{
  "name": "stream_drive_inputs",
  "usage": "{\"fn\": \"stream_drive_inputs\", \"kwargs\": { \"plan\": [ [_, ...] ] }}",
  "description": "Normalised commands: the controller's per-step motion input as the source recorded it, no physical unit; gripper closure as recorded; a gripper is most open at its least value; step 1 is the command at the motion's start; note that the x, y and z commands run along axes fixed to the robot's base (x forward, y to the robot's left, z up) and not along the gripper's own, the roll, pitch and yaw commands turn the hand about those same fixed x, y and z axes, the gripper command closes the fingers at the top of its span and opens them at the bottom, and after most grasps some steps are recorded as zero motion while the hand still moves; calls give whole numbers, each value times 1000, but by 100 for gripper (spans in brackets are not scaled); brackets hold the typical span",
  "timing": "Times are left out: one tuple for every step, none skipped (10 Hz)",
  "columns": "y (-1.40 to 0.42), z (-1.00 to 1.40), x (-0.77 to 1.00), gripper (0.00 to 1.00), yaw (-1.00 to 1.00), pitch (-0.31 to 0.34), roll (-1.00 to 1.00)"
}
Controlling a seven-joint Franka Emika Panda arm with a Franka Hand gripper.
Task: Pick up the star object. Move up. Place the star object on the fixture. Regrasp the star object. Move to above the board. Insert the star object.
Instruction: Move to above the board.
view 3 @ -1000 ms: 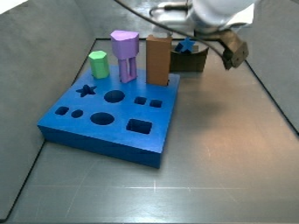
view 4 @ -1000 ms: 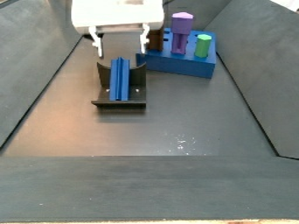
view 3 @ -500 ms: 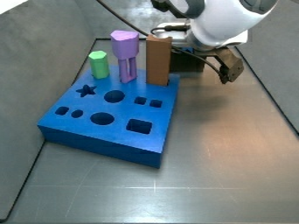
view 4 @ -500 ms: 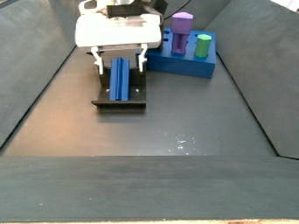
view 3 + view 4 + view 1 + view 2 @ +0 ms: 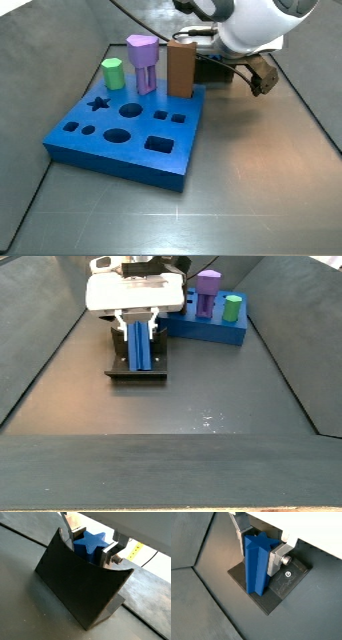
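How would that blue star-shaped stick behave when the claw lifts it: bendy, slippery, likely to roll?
The star object looks rigid, so it probably won't bend. Its ridges should stop rolling. It stands upright in the fixture, with the claw astride its top end; the smooth faces might slip if gripped lightly.

Both wrist views sit close to the gripper (image 5: pixel 261 547), looking down past its fingers (image 5: pixel 107 551) at the star object (image 5: pixel 256 562) standing in the fixture (image 5: pixel 77 587). A side view looks from above across the board (image 5: pixel 127 130) toward the fixture behind it. A side view looks along the floor from farther off, with the fixture (image 5: pixel 136 368) nearer than the board (image 5: pixel 207 326). All four share the fixture area.
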Motion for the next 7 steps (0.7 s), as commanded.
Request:
{"fn": "stream_drive_inputs", "kwargs": {
  "plan": [
    [-44, 1000, -51, 100, 56, 164, 65],
    [-46, 1000, -52, 100, 55, 159, 50],
    [-44, 1000, -52, 100, 73, 140, 19],
    [-41, 1000, -51, 100, 91, 120, -15],
    [-40, 1000, -51, 100, 104, 98, -37],
    [-40, 1000, -50, 100, 112, 69, -42],
    [-40, 1000, -51, 100, 110, 45, -40]
  ]
}}
